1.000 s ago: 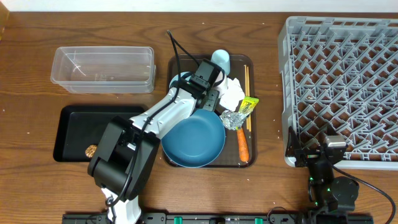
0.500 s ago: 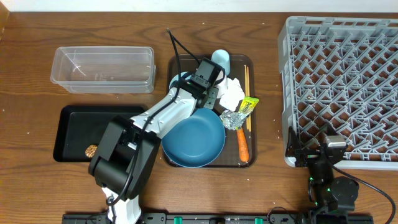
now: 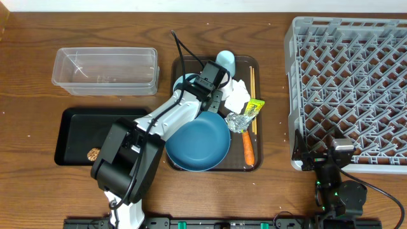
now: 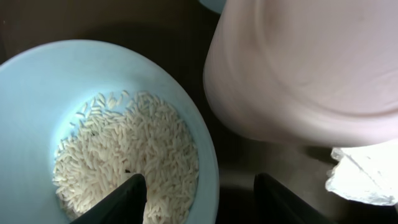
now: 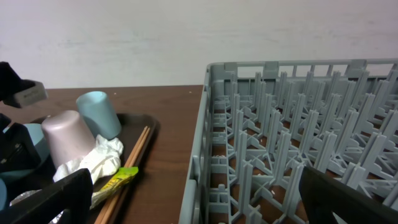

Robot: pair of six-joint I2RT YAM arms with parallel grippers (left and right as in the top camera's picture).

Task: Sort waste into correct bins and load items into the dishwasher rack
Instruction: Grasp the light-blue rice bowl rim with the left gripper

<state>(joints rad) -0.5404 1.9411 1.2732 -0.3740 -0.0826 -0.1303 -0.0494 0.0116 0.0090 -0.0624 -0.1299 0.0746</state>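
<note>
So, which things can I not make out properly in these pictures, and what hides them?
Left wrist: the pink cup is blurred and cut off by the top edge.
Overhead: the left arm covers most of the light-blue bowl and all of the pink cup.
Overhead: the brown lump in the black tray is too small to identify.

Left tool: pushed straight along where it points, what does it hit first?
Likely the bowl: the left tool straddles its rim, one finger over the rice inside, the other outside by the pink cup. Rim or rice comes first; depth is unclear.
</note>
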